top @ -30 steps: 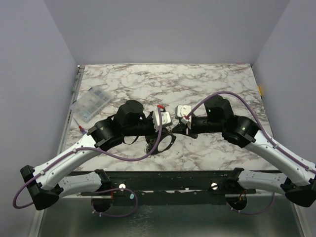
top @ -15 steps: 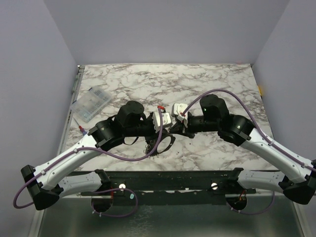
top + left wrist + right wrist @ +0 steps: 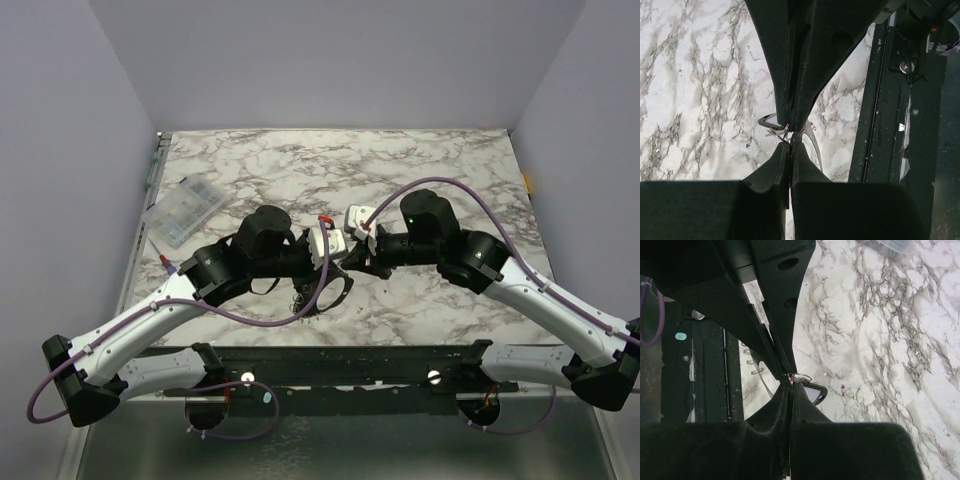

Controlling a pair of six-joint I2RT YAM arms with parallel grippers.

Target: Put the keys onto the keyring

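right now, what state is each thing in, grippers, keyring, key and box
keyring: thin wire pinched at the gripper tips, partly hidden
left gripper: shut on the keyring
right gripper: shut, tip to tip with the left; what it pinches is hidden
key: just beside the tips; on the ring or not, cannot tell
clear box: lid shut, lying on the table, untouched

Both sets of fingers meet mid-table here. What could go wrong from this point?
1. The left fingers and right fingers meet tip to tip, both shut; a small misalignment could knock them together.
2. The key is tiny and sits right at the pinch; it could slip onto the table.
3. The thin keyring may twist away.
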